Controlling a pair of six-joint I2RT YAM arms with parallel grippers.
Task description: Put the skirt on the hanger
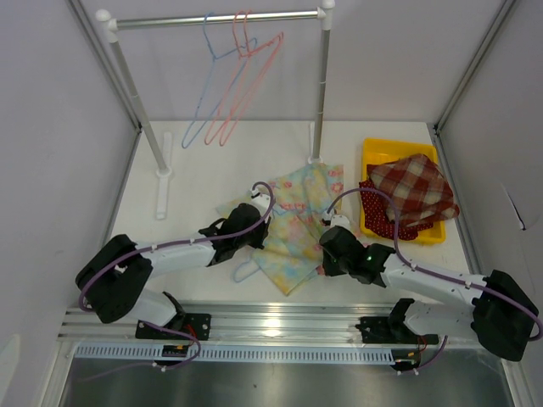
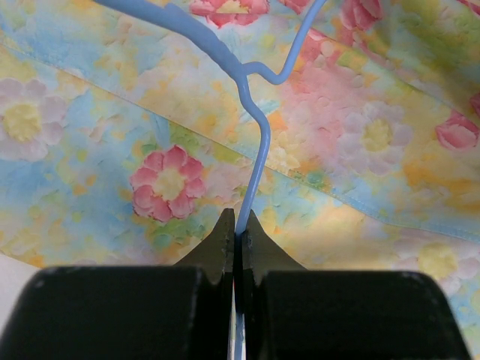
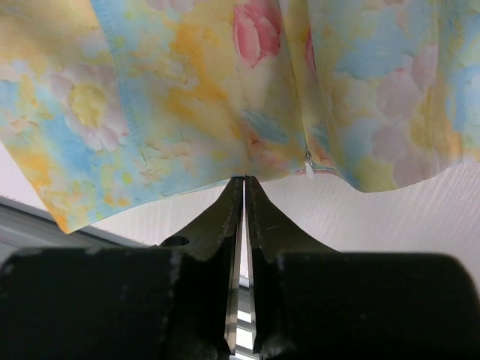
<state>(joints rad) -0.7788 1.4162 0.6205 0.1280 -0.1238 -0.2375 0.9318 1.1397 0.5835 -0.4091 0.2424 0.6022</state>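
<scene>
blue hanger clamped, floral skirt pinched at its edge

the left gripper is pressed shut on the hanger's wire, which is held flat over the skirt, presumably so it can be fed into the cloth. the right gripper is closed on the skirt's edge, which is lifted off the table, likely to open it. the skirt is spread between both arms, in front of the rail.

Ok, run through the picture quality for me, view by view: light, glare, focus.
Top external: even, soft light, glare on the metal rail at the near edge. Left wrist: the left end effector is a dark, underexposed mass; the hanger and skirt are evenly lit, slightly soft. Right wrist: the right end effector is equally dark, the skirt soft, the table bright.
</scene>
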